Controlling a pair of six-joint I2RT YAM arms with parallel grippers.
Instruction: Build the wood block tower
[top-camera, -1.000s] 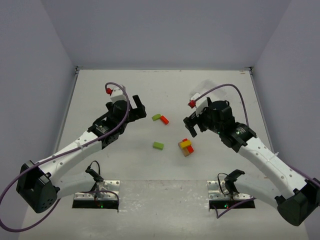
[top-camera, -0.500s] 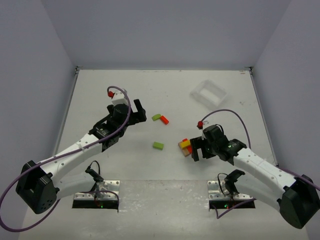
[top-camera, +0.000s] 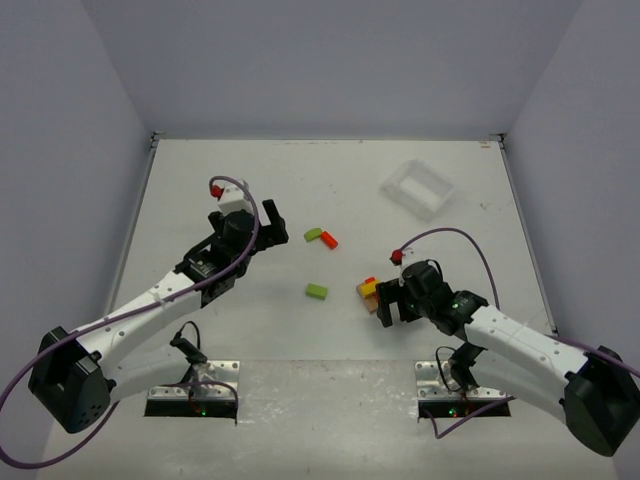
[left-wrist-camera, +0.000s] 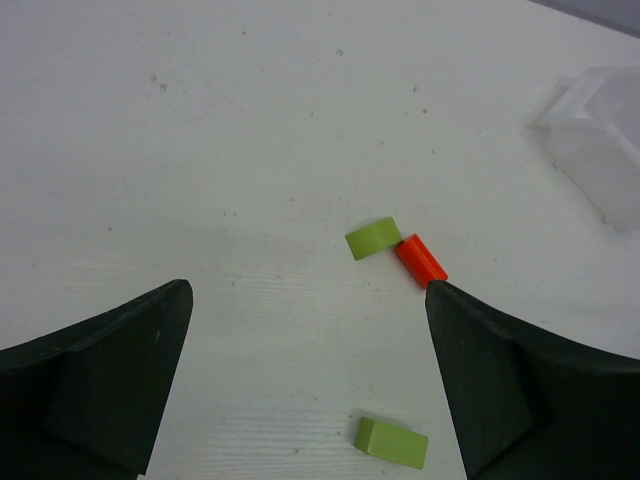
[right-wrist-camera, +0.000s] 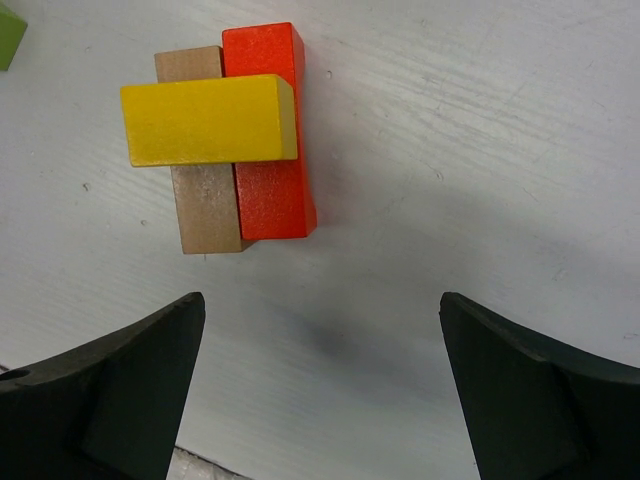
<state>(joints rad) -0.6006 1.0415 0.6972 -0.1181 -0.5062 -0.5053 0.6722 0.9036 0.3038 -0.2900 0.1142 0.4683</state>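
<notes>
The wood block tower (top-camera: 370, 291) stands at centre right: a yellow block (right-wrist-camera: 208, 120) lies across a tan block (right-wrist-camera: 207, 212) and a red block (right-wrist-camera: 270, 195). My right gripper (top-camera: 386, 303) is open and empty just right of and near the tower; in its wrist view (right-wrist-camera: 320, 312) the stack lies ahead, outside the jaws. My left gripper (top-camera: 277, 225) is open and empty, left of the loose blocks. A green block (left-wrist-camera: 372, 238) touches an orange block (left-wrist-camera: 420, 259) ahead of it (left-wrist-camera: 308, 300). Another green block (left-wrist-camera: 391, 442) lies on the table beyond its fingers, low in view.
A white plastic tray (top-camera: 417, 187) stands at the back right and shows blurred in the left wrist view (left-wrist-camera: 600, 130). The loose green and orange pair (top-camera: 321, 238) and the single green block (top-camera: 316, 291) lie left of the tower. Grey walls enclose the table.
My right arm has swung from near the tray forward and down to beside the tower, uncovering the tray. My left gripper has shifted slightly.
</notes>
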